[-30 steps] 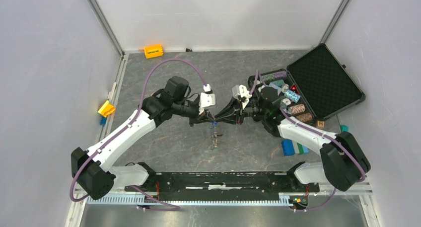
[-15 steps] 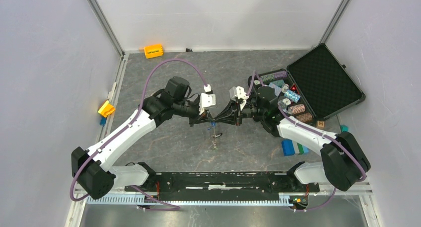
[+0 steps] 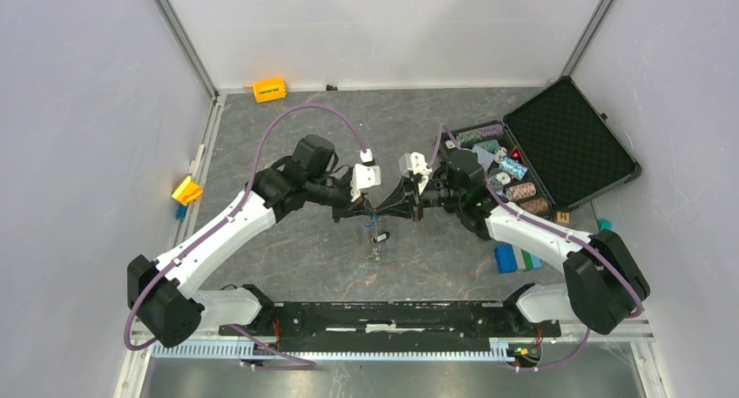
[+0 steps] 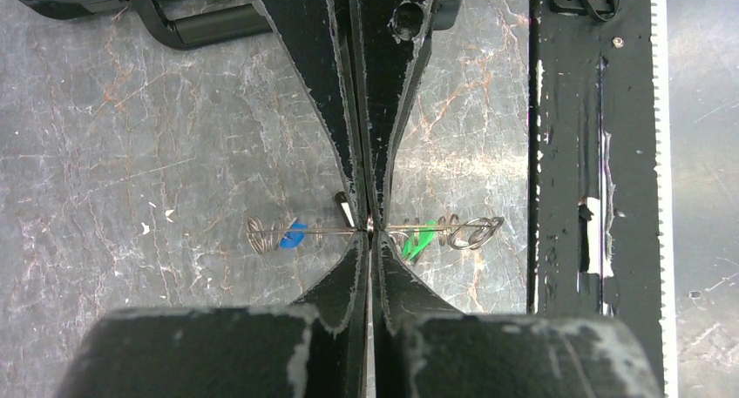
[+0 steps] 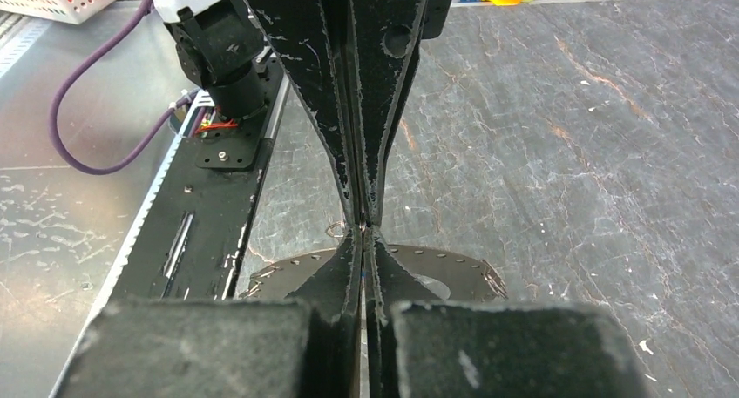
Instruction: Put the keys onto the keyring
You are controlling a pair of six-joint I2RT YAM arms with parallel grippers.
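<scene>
Mid-table, the left gripper [image 4: 369,233] has its fingers pressed together, pinching the keyring's thin metal plate. The right gripper [image 5: 364,230], fingers also pressed together, meets it tip to tip. A blue-tagged key [image 4: 294,235] and a green-tagged key [image 4: 418,239] flank the pinch.

The fingers [image 4: 305,84] are scuffed matt black, the keyring [image 4: 318,232] bright thin metal, the tabletop [image 4: 131,154] matt veined stone-look.
</scene>
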